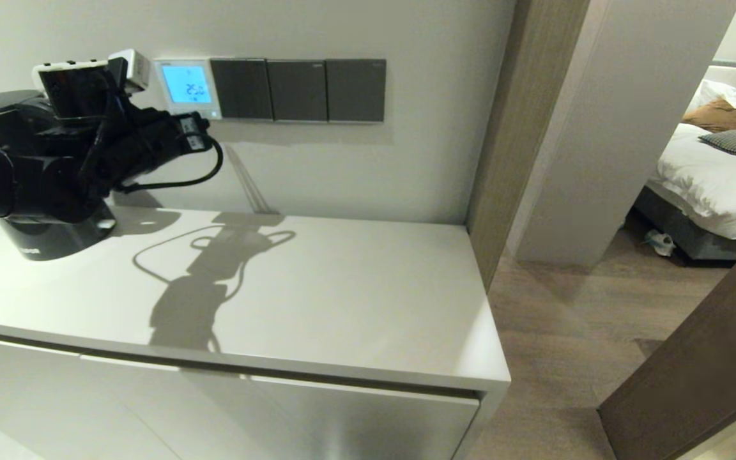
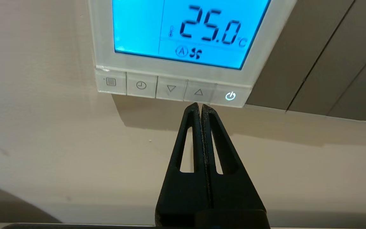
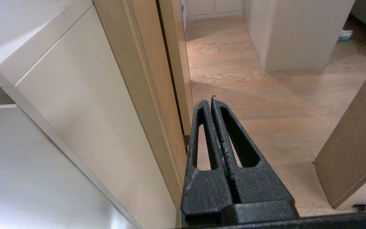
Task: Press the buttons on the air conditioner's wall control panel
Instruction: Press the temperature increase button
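Observation:
The white air conditioner control panel hangs on the wall with its screen lit light blue and reading 25.0. In the left wrist view the panel shows its row of pale buttons below the screen; the power key glows. My left gripper is shut and empty, its tips just under the row's lower edge, below the up-arrow key. In the head view the left gripper is at the panel's lower right corner. My right gripper is shut and empty, low beside the cabinet, out of the head view.
Three dark grey switch plates sit right of the panel. A white cabinet top lies below. A dark round appliance stands at the cabinet's left behind my arm. A wooden door frame and open doorway are at the right.

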Motion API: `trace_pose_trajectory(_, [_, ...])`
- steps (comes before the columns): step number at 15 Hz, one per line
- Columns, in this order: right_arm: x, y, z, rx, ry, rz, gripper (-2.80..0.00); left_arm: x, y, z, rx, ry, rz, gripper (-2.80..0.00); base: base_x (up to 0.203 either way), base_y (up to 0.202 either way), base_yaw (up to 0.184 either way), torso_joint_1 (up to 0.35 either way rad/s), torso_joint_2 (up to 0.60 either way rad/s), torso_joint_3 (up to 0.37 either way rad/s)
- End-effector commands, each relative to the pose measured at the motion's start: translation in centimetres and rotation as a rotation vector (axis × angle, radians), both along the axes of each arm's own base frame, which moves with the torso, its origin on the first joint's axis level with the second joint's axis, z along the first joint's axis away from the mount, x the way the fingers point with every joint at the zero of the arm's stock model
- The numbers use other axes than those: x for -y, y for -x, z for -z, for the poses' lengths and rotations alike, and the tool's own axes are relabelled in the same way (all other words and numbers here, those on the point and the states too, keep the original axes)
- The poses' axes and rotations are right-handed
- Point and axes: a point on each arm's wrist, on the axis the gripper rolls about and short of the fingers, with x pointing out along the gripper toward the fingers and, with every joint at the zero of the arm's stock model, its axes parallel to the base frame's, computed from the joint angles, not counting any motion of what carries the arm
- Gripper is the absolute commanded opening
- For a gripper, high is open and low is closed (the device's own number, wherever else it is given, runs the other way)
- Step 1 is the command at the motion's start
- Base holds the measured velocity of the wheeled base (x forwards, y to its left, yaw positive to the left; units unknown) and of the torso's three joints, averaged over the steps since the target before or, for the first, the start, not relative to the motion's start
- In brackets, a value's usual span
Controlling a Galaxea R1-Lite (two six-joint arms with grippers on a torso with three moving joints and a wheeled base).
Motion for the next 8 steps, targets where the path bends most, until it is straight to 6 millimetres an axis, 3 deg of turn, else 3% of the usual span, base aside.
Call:
trace_pose_trajectory(1, [0.00,-0.02,0.04,-0.003,0.000,0.000,-2.80,0.04,-0.41,0.37,-0.005,0.001,0.001,-2.80,0.000,0.000,0.000,0.000,0.00,0.000])
trace_pose_trajectory(8, [0.00,-0.02,0.04,-0.003,0.000,-0.001,-2.80,-0.02,0.25,-0.15,0.004,0.002,0.002,-2.80,0.000,0.000,0.000,0.000,0.00,0.000])
